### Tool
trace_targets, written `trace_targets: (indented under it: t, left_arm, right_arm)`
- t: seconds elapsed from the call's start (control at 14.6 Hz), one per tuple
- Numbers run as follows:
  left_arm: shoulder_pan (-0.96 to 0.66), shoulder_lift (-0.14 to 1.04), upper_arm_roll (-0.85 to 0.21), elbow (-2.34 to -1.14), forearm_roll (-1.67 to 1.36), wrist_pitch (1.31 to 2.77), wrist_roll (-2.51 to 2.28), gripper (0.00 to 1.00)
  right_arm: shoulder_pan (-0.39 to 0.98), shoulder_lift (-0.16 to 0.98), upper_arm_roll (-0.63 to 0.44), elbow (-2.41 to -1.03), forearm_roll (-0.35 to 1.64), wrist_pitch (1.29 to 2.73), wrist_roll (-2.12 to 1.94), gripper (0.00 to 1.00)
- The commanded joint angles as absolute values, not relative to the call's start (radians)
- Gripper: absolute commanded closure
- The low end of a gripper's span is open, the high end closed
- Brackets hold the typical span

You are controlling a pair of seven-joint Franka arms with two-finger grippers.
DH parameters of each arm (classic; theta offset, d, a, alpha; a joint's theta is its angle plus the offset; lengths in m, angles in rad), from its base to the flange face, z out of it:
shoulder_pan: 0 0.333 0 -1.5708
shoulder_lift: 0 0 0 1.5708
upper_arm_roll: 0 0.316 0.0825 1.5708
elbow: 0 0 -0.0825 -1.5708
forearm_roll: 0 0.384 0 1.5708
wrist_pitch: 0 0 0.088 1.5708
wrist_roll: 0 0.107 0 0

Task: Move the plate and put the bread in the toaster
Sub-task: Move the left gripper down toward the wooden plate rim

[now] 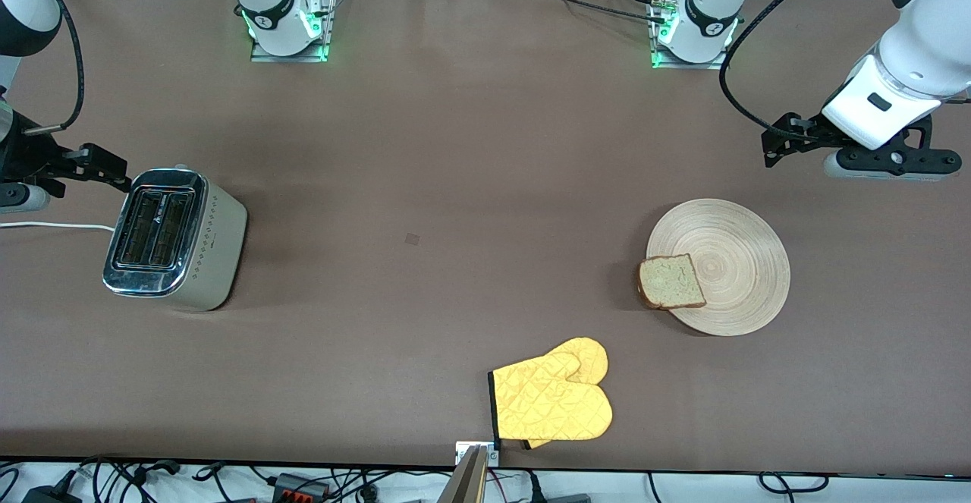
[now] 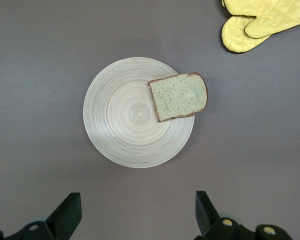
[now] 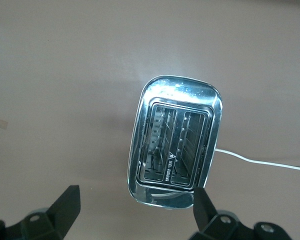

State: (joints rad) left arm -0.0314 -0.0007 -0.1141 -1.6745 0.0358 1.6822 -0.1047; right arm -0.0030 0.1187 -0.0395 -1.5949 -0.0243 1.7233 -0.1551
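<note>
The light-wood plate (image 1: 732,256) lies toward the left arm's end of the table. The bread (image 1: 670,281) lies flat on the plate's rim, on the side toward the right arm's end, slightly overhanging it. The toaster (image 1: 171,237) stands toward the right arm's end, with both slots empty. My left gripper (image 1: 889,168) hovers open and empty over the table beside the plate. In the left wrist view (image 2: 137,215) it is short of the plate (image 2: 125,120) and bread (image 2: 180,96). My right gripper (image 1: 19,198) hovers open and empty beside the toaster, which also shows in the right wrist view (image 3: 175,150).
A yellow quilted oven mitt (image 1: 557,400) lies at the table's front edge, nearer to the front camera than the plate. It also shows in the left wrist view (image 2: 262,22). The toaster's white cord (image 1: 53,226) trails off the right arm's end.
</note>
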Motion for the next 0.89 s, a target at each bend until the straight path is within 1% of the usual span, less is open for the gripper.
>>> trace_targets:
  t: [0.0,0.55,0.82]
  left_arm:
    - [-0.034,0.009,-0.124,-1.649,0.066,1.664,-0.118,0.00]
    - [-0.032,0.009,-0.135,-1.647,0.066,1.664,-0.118,0.00]
    - [-0.026,0.032,-0.133,-1.635,0.057,1.657,-0.115,0.00]
  right_arm:
    - [0.003,0.121,-0.038,-1.575,-0.038,1.704,-0.160,0.00]
    - [0.002,0.121,-0.040,-1.574,-0.041,1.704,-0.163,0.00]
    - [0.002,0.121,-0.040,-1.574,-0.041,1.706,-0.163,0.00]
